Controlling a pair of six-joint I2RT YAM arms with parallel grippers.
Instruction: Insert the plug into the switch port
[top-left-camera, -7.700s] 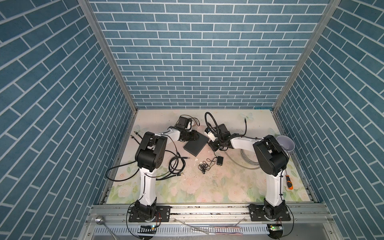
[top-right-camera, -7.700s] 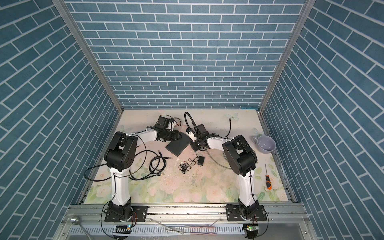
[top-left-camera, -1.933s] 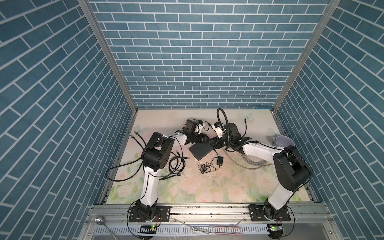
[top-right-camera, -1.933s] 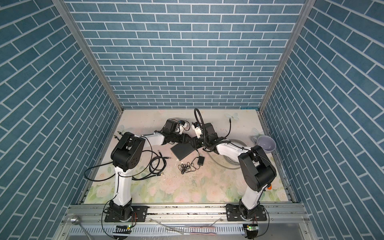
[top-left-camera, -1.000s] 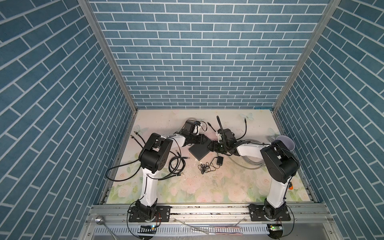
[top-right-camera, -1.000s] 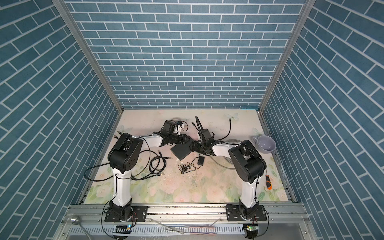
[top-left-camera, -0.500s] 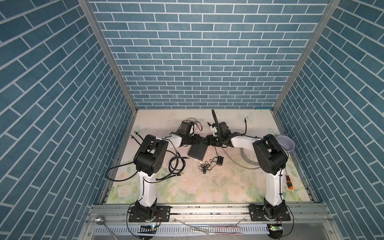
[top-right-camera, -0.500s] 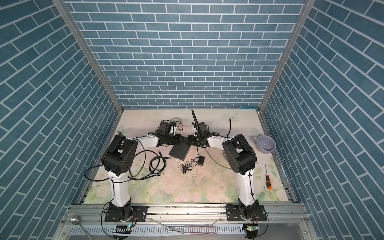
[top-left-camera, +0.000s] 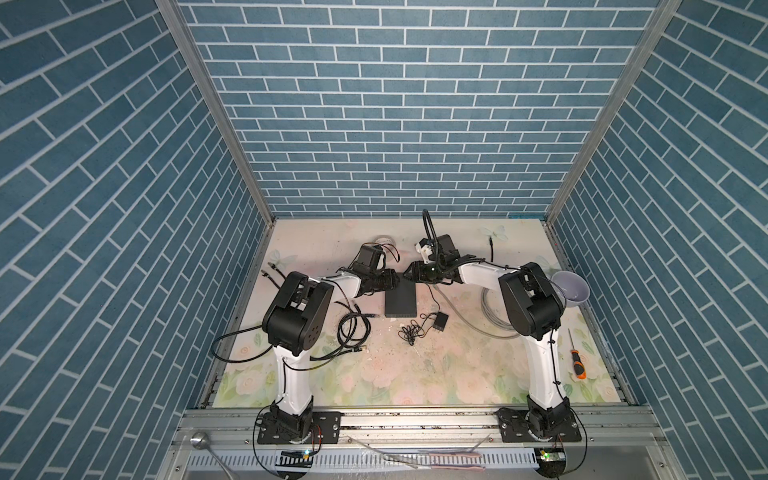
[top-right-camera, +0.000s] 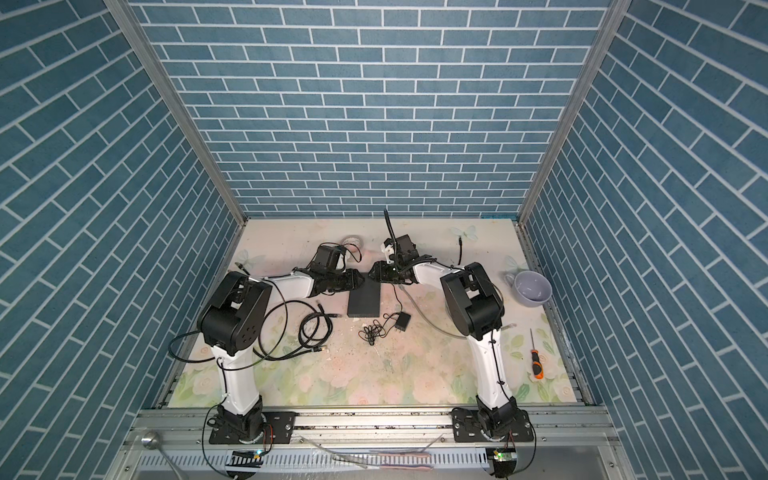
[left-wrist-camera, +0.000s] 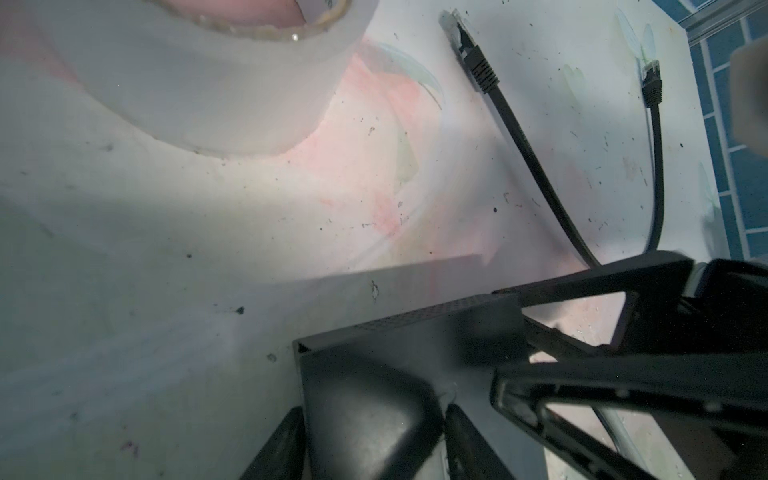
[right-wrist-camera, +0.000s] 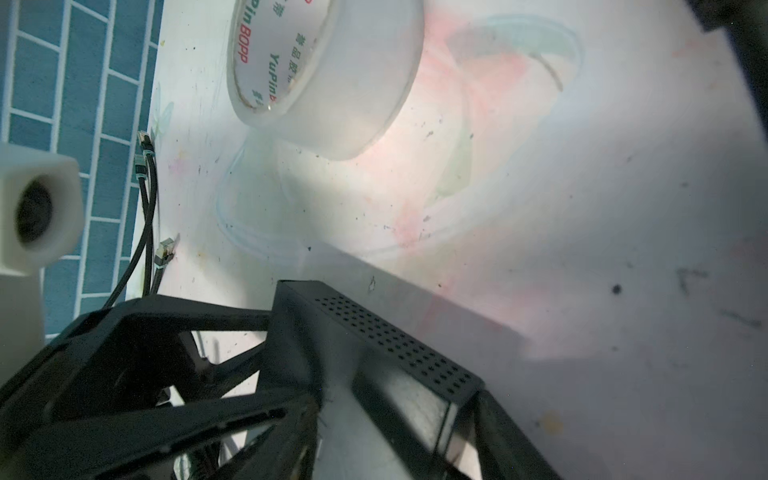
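L gripper (left-wrist-camera: 374, 411): we see its black truss-shaped fingers clamped on a corner of the switch (top-left-camera: 401, 297), a flat matte-black box w/ a perforated edge, lying flat just robot-side of the white tape roll (right-wrist-camera: 332, 83). R gripper (top-left-camera: 410, 275) straddles the adjacent corner; we can't tell if it's squeezing.

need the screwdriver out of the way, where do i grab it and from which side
Probably best to grip the screwdriver by its orange-and-black handle, coming straight down from above with the jaws across it. It lies flat on the table, so only its top is free, and the handle is thicker than the thin shaft.
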